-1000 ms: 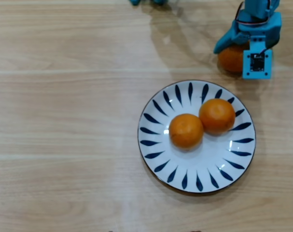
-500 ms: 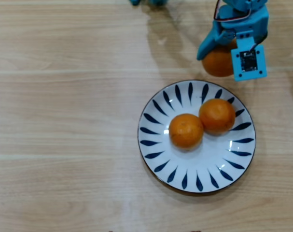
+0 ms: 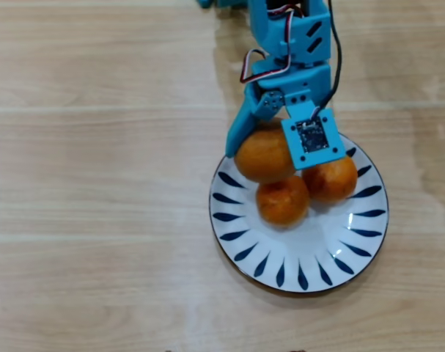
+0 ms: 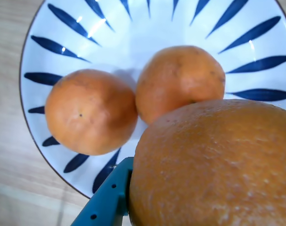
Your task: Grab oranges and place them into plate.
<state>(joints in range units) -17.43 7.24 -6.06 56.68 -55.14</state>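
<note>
In the overhead view two oranges (image 3: 282, 200) (image 3: 332, 180) lie touching in the plate (image 3: 303, 257); a third orange (image 3: 262, 155) sits in the gripper (image 3: 275, 152) above the plate's upper-left rim.

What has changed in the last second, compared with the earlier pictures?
The gripper, shut on the larger orange, carried it left and down in the overhead view, from the table to over the plate's rim. The two smaller oranges stayed put on the plate.
</note>
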